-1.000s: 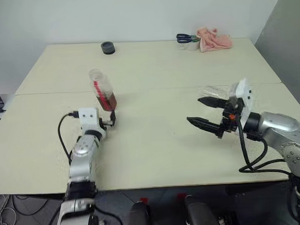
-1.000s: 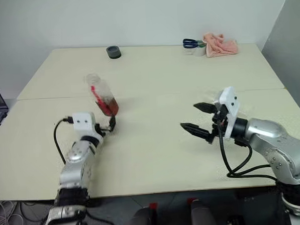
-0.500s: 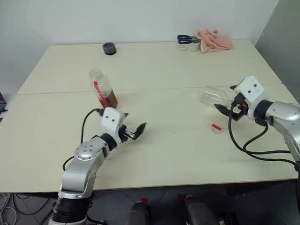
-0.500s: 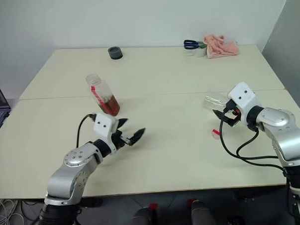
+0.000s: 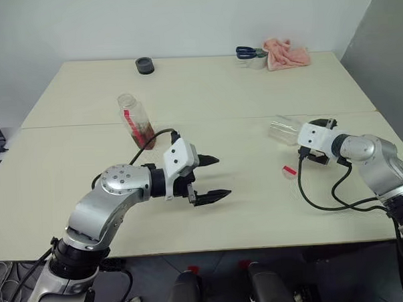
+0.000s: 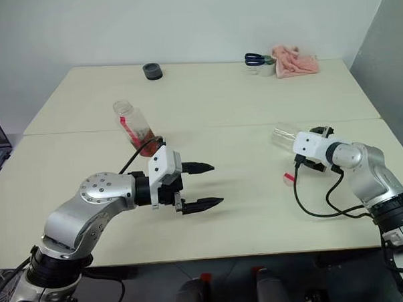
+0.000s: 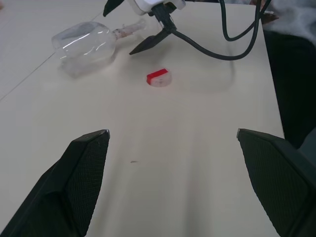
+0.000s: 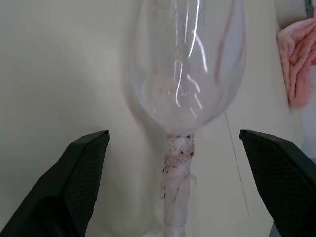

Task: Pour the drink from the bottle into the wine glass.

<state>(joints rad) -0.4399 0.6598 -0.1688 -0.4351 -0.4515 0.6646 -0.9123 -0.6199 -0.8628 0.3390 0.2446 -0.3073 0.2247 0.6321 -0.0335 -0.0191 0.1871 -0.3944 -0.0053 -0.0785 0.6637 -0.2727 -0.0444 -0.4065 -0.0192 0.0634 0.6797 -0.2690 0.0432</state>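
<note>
The bottle stands uncapped on the left half of the table, about midway between the near and far edges, leaning a little, with amber drink low inside it. Its red cap lies apart on the right half, just beside the right arm. The glass lies on its side near the right edge, bowl toward the table's middle and stem toward the right gripper. That gripper has its fingers spread wide, one on each side of the stem, with clear gaps to it; nothing is gripped. The stem looks wrapped in whitish, speckled tape. The left gripper hangs over the middle of the table toward the near edge, pointing toward the right side, its two black fingers spread wide and empty, well apart from the bottle. At the far edge sit a dark round thing to the left, and scissors and a pink cloth toward the far right corner.
</note>
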